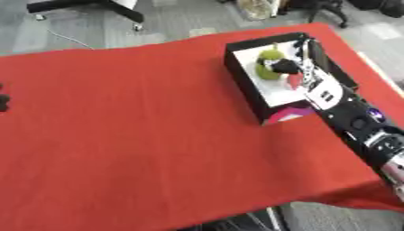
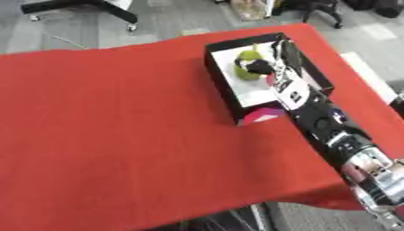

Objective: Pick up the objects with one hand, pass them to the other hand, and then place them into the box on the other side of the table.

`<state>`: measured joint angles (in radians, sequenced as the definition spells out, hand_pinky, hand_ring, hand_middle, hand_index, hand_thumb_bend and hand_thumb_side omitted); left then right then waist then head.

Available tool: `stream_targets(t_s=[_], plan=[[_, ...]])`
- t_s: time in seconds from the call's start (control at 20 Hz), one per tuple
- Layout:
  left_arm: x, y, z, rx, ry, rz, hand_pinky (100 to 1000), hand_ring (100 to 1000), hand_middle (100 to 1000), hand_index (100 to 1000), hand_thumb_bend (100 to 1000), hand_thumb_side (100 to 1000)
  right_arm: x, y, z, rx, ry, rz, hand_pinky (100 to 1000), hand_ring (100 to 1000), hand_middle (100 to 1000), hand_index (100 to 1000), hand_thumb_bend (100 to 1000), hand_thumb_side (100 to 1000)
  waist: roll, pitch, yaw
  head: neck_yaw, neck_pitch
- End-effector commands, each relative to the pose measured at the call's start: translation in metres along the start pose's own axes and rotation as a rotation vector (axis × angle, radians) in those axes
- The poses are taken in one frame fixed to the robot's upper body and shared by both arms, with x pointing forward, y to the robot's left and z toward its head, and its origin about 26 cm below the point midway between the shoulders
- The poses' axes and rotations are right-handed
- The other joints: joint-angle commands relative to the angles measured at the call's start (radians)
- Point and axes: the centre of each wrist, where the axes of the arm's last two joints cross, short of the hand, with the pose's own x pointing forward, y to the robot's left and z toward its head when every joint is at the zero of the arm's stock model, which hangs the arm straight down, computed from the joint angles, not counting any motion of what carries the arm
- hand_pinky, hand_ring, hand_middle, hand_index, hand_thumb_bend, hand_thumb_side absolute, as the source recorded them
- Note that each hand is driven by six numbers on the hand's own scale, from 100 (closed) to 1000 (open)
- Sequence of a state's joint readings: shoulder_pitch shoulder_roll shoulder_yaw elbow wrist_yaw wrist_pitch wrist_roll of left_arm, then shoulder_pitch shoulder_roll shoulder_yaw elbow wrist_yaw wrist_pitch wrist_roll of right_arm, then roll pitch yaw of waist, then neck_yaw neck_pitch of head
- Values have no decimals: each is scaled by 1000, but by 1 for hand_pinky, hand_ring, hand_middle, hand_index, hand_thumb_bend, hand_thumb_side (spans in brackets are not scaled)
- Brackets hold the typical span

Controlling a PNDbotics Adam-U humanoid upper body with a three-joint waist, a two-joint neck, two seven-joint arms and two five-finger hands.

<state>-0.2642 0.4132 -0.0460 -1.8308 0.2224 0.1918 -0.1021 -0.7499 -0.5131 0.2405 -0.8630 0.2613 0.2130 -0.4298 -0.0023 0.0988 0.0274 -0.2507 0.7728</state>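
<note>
Red tablecloth, R hand inside box, fingers curled on green object, L hand fingertips at left edge, state unclear.

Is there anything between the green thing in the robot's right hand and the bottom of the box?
Nothing visible blocks it. The right hand is already inside the box, with the green thing over the white floor. Whether it already rests on the floor cannot be told. The only other thing inside is something red beside the hand.
</note>
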Motion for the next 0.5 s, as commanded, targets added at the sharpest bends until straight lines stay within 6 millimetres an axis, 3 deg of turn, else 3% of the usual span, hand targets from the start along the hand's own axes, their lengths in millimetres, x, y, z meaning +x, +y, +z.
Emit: stream_targets(t_s=[0.05, 0.25, 0.3, 0.4, 0.5], plan=[[8, 7, 0, 21, -24, -34, 719, 654, 640, 729, 213, 937, 18, -32, -7, -56, -102, 72, 689, 759, 792, 916, 920, 436, -1, -15, -2, 6, -3], [7, 12, -1, 47, -12, -72, 720, 655, 643, 731, 197, 934, 51, -49, 7, -142, -233, 83, 682, 749, 772, 900, 860, 502, -1, -17, -7, 26, -3], [7, 14, -1, 58, -5, -91, 720, 656, 643, 731, 189, 930, 62, -52, 14, -169, -282, 73, 676, 740, 759, 891, 817, 519, -1, -17, -8, 43, -3], [6, 20, -2, 87, 14, -136, 721, 658, 645, 731, 176, 917, 83, -55, 34, -210, -365, 42, 651, 704, 705, 867, 702, 461, 0, -17, -13, 92, -3], [5, 26, -3, 121, 39, -187, 722, 661, 648, 732, 156, 903, 105, -55, 57, -221, -436, 0, 638, 685, 673, 853, 671, 458, 1, -17, -18, 158, -3]])
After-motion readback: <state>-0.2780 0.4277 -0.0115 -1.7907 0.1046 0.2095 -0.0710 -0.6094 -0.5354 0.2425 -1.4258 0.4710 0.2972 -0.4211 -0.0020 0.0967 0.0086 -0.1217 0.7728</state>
